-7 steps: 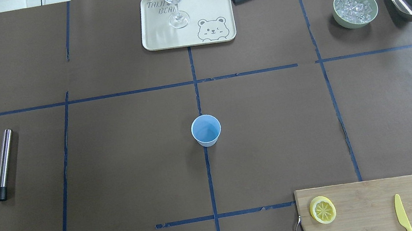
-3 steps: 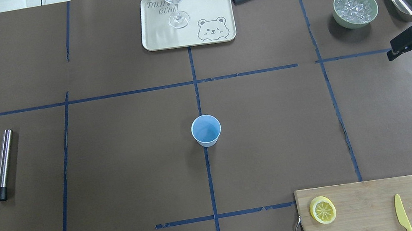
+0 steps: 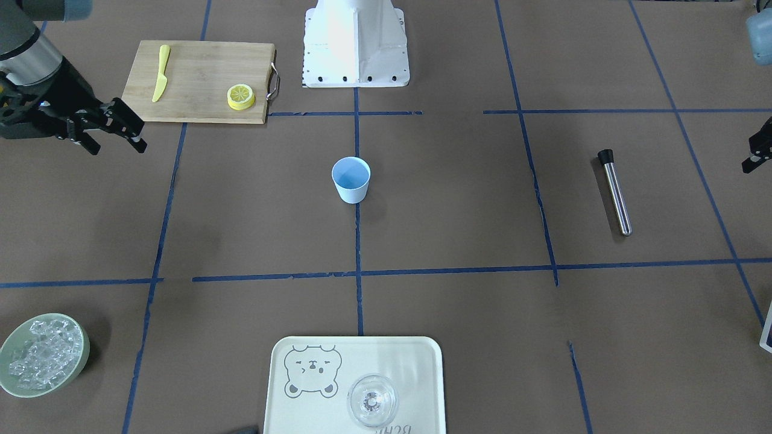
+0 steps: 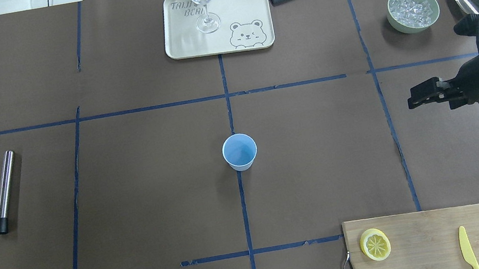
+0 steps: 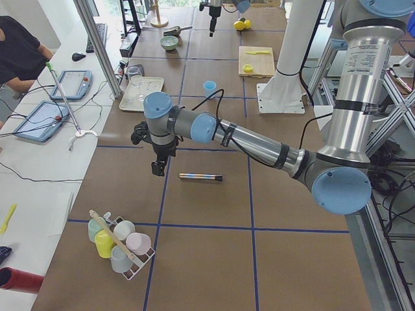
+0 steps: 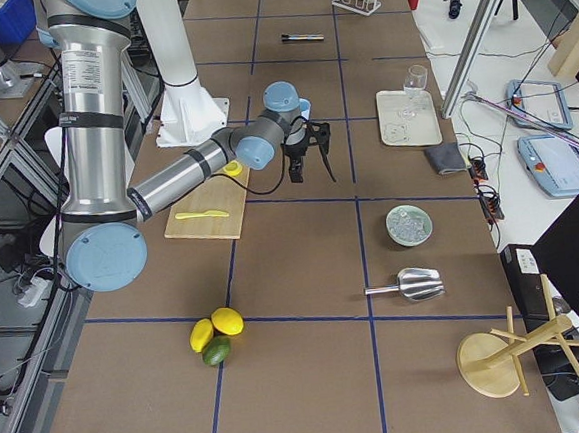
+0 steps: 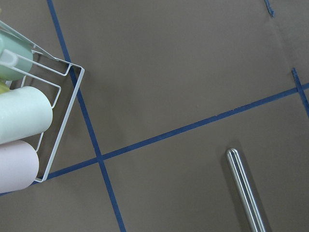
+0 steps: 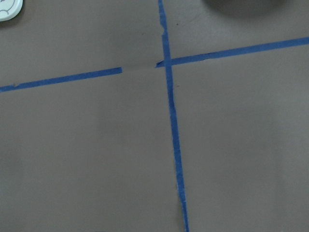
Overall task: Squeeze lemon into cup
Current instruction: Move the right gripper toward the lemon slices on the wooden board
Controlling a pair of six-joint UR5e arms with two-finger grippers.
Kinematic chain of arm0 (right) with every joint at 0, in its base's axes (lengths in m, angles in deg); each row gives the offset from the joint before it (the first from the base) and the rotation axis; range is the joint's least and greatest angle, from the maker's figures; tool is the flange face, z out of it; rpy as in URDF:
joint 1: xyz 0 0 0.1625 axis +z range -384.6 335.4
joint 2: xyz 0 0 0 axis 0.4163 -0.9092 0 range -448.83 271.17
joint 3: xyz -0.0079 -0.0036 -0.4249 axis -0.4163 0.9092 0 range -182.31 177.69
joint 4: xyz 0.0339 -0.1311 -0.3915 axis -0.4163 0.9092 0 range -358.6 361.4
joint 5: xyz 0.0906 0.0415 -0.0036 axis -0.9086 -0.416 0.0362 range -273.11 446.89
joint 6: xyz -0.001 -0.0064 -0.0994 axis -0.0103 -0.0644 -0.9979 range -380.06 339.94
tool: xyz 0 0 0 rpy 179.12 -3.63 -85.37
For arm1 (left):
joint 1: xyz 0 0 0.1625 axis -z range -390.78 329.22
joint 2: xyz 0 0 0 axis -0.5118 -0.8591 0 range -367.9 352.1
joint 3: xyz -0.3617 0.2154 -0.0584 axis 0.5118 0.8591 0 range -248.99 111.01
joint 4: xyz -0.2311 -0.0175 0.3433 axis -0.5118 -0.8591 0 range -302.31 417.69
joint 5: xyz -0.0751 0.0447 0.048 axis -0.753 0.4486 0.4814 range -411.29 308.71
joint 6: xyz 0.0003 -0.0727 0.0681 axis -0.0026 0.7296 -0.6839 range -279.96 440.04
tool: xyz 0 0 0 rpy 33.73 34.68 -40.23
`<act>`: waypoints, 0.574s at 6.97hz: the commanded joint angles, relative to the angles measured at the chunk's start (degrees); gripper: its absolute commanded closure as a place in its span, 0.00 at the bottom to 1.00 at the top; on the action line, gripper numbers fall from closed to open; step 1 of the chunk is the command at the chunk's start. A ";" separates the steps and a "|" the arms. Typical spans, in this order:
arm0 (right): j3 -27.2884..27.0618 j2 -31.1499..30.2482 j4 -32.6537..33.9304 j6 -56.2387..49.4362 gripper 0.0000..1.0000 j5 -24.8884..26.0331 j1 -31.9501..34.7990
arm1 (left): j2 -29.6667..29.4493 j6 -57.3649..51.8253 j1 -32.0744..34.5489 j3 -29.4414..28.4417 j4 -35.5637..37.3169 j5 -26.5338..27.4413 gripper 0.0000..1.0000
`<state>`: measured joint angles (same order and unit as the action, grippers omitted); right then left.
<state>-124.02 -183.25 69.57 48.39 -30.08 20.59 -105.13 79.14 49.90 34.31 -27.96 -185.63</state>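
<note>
The lemon (image 4: 375, 244) lies flat on the cutting board (image 4: 432, 238) at the tabletop's robot-side edge, reachable for the right claw (image 4: 438, 59), spread and empty. The cup (image 4: 239, 152) stands mid-tabletop. Left claw (image 3: 759, 150): open, empty.

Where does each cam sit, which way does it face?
Front-facing: across the table, facing the base; right gripper, cup.
Overhead: behind the robot, looking down; right gripper, lemon slice.
Exterior left: left table end; left arm near, steel rod.
Exterior right: right table end; right arm near.
Left wrist: straight down, wire rack, no fingers.
Right wrist: bare table, tape cross.
Shared: front-facing and overhead both show cup and lemon slice.
</note>
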 commanded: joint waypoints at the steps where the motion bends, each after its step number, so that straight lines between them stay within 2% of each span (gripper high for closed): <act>1: -2.91 -0.59 -0.41 6.25 0.00 11.11 -12.97 | 0.02 0.98 -0.44 -0.03 -0.65 -0.04 0.00; 2: -3.00 -0.85 -0.32 9.13 0.00 16.80 -19.37 | 0.02 0.98 -0.44 -0.03 -0.65 -0.04 0.00; 3: -3.52 -0.68 -0.32 14.73 0.00 25.39 -28.14 | 0.11 1.07 -0.44 -0.03 -0.65 -0.04 0.00; 4: -4.23 -0.85 -0.23 16.00 0.00 29.65 -33.36 | 0.11 1.07 -0.44 -0.20 -0.65 -0.04 0.00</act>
<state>-127.49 -183.99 69.25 61.31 -7.17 -5.13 -105.05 80.17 49.47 34.23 -28.60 -185.67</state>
